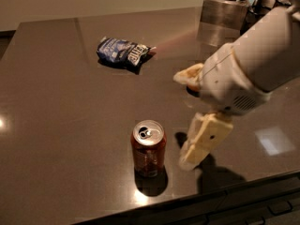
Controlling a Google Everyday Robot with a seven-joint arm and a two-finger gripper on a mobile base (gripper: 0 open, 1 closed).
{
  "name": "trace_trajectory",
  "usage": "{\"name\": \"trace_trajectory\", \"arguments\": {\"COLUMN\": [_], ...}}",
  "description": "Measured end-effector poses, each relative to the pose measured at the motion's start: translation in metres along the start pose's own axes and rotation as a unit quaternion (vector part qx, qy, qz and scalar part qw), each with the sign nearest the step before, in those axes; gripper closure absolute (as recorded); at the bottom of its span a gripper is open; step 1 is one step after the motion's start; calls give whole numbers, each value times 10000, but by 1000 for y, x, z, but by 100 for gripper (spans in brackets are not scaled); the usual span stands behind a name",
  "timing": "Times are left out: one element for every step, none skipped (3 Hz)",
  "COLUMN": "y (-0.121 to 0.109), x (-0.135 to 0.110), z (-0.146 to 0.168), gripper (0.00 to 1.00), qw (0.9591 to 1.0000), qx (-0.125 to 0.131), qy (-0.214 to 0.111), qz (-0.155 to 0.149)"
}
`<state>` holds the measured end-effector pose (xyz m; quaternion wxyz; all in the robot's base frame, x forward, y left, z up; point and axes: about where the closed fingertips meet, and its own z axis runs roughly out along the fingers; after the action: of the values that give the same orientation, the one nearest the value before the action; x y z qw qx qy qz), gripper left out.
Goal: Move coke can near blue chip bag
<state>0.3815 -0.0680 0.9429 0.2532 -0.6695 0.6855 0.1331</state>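
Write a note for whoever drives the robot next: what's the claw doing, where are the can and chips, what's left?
Gripper: open, beside the coke can, on its right in the picture, not touching.
Coke can: upright near the front edge of the table, far from the blue chip bag.
Done: nothing grasped yet.
Left: grasp the can, carry it to the bag, release.

- The table (56, 125) is gleaming, glossy and smooth.
- The coke can (148, 149) is showing shiny metal.
- The blue chip bag (123, 52) is looking crinkled and foil-like.
- The gripper (182, 121), gaping beside the coke can, is looking like matt plastic.
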Motion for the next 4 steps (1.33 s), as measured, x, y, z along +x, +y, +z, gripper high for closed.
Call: {"name": "trace_trajectory", "arguments": {"y": [19, 27, 27, 28], "x": [-24, -32, -30, -26], "z": [35, 56, 71, 72], "gripper": [0, 0, 0, 22], "qw": [9988, 9973, 9963, 9954], "qx": [-364, -618, -765, -890], "qy": [-116, -106, -35, -26], "qz": [-291, -394, -392, -359]}}
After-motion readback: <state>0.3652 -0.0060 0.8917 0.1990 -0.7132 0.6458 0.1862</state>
